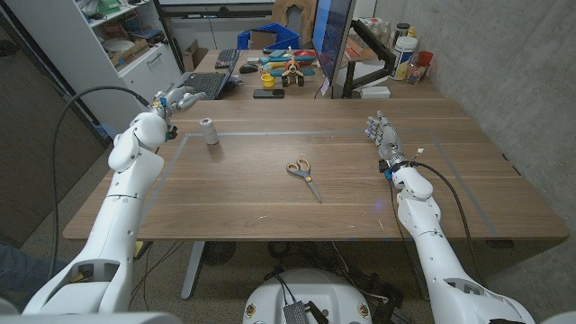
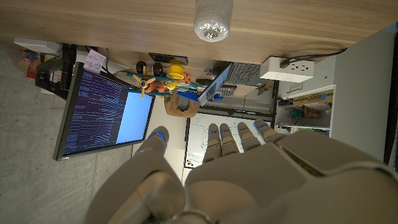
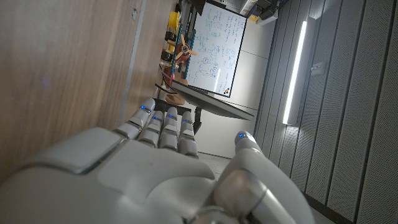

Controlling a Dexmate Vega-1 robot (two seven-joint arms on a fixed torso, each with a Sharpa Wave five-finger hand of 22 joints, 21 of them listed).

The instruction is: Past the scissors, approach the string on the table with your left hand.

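A small grey spool of string (image 1: 209,131) stands upright on the wooden table (image 1: 270,202) at the far left, and appears end-on as a pale round spool (image 2: 211,18) in the left wrist view. Orange-handled scissors (image 1: 303,175) lie near the table's middle. My left hand (image 1: 166,101) hangs in the air off the table's far left corner, left of and beyond the spool, apart from it. Its fingers (image 2: 219,138) are extended and spread, holding nothing. My right hand (image 1: 382,137) stands at the right side of the table with straight fingers (image 3: 163,119), empty.
Pale tape lines (image 1: 270,134) mark a rectangle on the table. Behind its far edge are a laptop (image 1: 200,84), a monitor (image 1: 335,40), a phone (image 1: 268,93) and a colourful toy plane. A white shelf (image 1: 126,45) stands at the far left.
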